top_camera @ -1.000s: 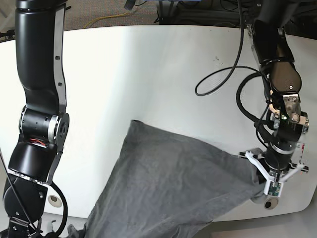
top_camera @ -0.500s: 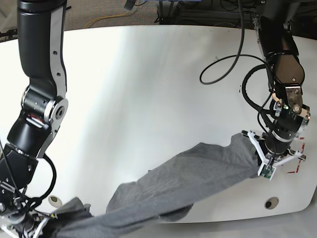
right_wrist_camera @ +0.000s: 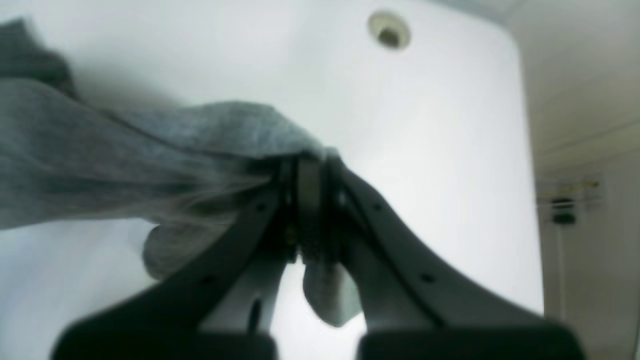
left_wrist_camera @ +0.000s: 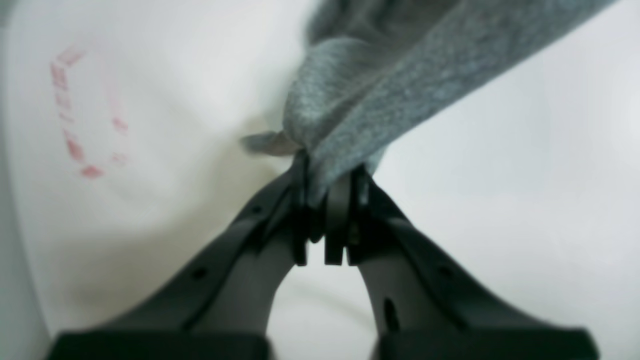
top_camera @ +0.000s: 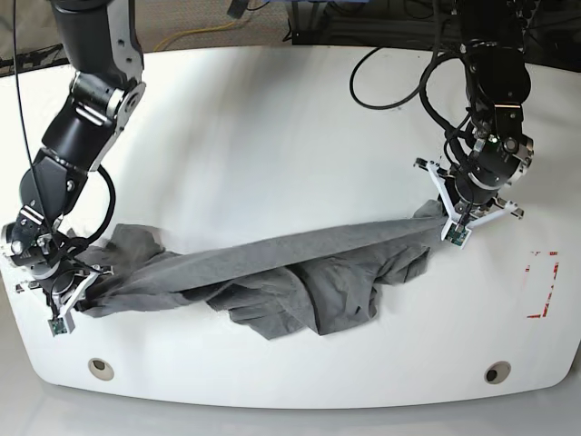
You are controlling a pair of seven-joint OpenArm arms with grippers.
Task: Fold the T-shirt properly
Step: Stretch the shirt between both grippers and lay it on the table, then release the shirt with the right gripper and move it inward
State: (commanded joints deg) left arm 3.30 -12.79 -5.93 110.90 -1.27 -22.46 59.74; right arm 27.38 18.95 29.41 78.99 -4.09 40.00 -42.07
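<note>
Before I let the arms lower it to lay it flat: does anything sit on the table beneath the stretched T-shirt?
Nothing visible does. The T-shirt hangs between the left tool and the right tool over bare white table. Red marks lie beyond it.

Setting: robotics lab, bench setup.
Work surface: white tabletop (top_camera: 272, 118) with rounded corners, two round cable grommets (top_camera: 102, 367) near its front edge.
Markings: red dashed rectangle (top_camera: 542, 285) drawn on the tabletop, at the side of the left arm.
Hardware: two black jointed robot arms (top_camera: 86, 109) over the tabletop.
Cabling: loose black cables (top_camera: 390, 77) looped across the tabletop; a yellow cable (top_camera: 195, 34) on the carpeted floor (top_camera: 182, 18) behind it.
</note>
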